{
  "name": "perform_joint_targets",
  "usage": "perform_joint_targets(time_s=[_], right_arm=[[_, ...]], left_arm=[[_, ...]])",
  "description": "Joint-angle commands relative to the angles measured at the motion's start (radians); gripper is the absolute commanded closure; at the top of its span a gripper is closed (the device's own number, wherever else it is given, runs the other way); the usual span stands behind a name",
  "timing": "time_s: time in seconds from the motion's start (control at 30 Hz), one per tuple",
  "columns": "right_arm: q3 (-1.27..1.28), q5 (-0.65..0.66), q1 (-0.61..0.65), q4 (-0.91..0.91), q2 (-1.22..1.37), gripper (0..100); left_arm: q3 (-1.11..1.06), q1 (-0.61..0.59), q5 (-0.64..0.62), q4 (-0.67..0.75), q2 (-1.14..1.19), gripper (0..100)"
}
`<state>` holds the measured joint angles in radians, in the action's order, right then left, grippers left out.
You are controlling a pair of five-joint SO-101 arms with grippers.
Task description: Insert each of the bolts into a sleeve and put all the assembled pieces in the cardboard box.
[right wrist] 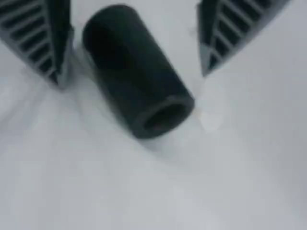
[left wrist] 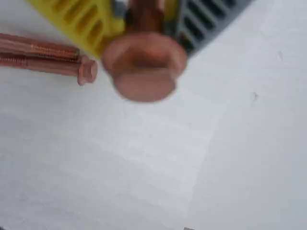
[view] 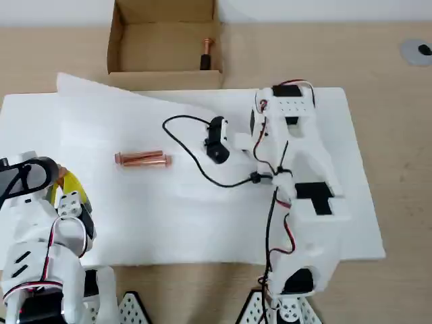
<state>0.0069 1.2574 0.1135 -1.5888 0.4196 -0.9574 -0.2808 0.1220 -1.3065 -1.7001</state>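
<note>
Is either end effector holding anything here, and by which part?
The left end effector grips a copper bolt by its shank, head free. The right end effector is open astride the black sleeve.

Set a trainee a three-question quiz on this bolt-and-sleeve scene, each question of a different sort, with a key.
1. True or false: the cardboard box holds one assembled piece.
2. Apart from the held bolt in the left arm's jaws, how many loose bolts lie on the white sheet? A) one B) two C) four
3. In a few words: what lies between the right arm's open jaws?

Key
1. True
2. B
3. The black sleeve
</note>
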Motion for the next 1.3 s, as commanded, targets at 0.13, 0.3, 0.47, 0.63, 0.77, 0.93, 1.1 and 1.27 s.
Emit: perform_joint_targets(time_s=[0.13, 0.3, 0.47, 0.63, 0.77, 0.93, 1.1, 1.27], right_arm=[[0.079, 0.023, 0.007, 0.002, -0.082, 71.5], [0.079, 0.017, 0.007, 0.003, -0.208, 70.1], [0.082, -0.011, 0.007, 0.041, -0.369, 70.1], [0.136, -0.011, 0.008, 0.083, -0.506, 70.1], [0.232, -0.003, 0.025, 0.081, -0.572, 70.1], [0.437, 0.046, 0.012, 0.138, -0.57, 70.1], [0.486, 0.046, -0.012, 0.262, -0.533, 70.1], [0.444, 0.049, -0.045, 0.334, -0.417, 70.0]], left_arm=[[0.107, -0.012, 0.009, -0.011, 0.004, 99], [0.107, -0.012, 0.008, -0.011, 0.001, 99], [0.107, -0.012, 0.006, -0.011, 0.001, 99], [0.107, -0.012, 0.006, -0.011, 0.001, 99], [0.106, -0.012, 0.006, -0.011, 0.001, 99], [0.107, -0.012, 0.006, -0.011, 0.001, 99], [0.098, -0.012, 0.006, -0.011, 0.001, 99], [0.101, -0.012, 0.006, -0.011, 0.001, 99]])
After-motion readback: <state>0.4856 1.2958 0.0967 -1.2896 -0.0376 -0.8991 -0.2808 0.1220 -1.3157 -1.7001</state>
